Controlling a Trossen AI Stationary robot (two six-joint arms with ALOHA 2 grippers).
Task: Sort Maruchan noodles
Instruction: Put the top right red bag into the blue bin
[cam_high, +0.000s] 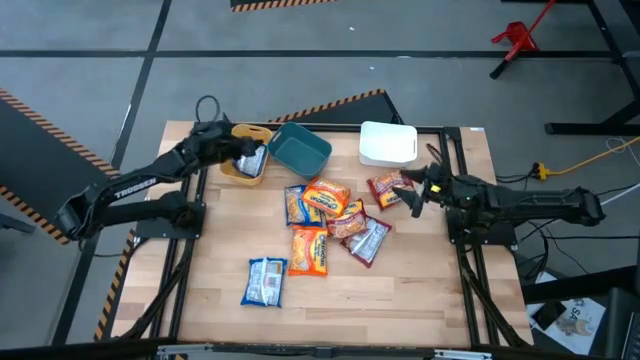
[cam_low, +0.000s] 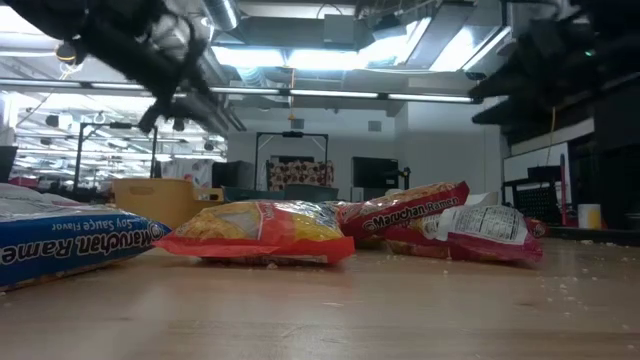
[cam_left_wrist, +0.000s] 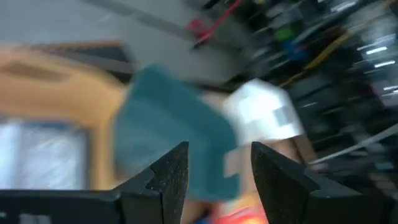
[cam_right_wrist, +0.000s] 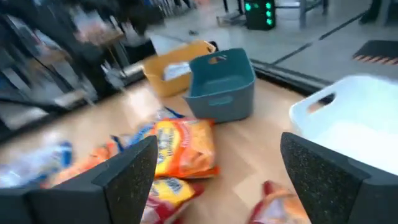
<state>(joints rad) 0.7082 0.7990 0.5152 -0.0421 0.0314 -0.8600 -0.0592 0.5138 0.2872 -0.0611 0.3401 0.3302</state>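
One blue-white packet (cam_high: 252, 160) lies in the yellow bin (cam_high: 236, 172), just below the left gripper (cam_high: 236, 148), whose jaws stand apart and empty. Eight or so packets (cam_high: 326, 222) remain on the table (cam_high: 420, 290), beside the right gripper (cam_high: 411, 192), spread wide and empty.

The left wrist view is smeared with motion blur: the yellow bin (cam_left_wrist: 43, 93), teal bin (cam_left_wrist: 168, 143) and white bin (cam_left_wrist: 261, 118) are soft shapes, and the packet in the yellow bin (cam_left_wrist: 37, 155) is unreadable. In the low view the blue packet (cam_low: 60, 240) runs off the edge, and both arms are dark silhouettes overhead.
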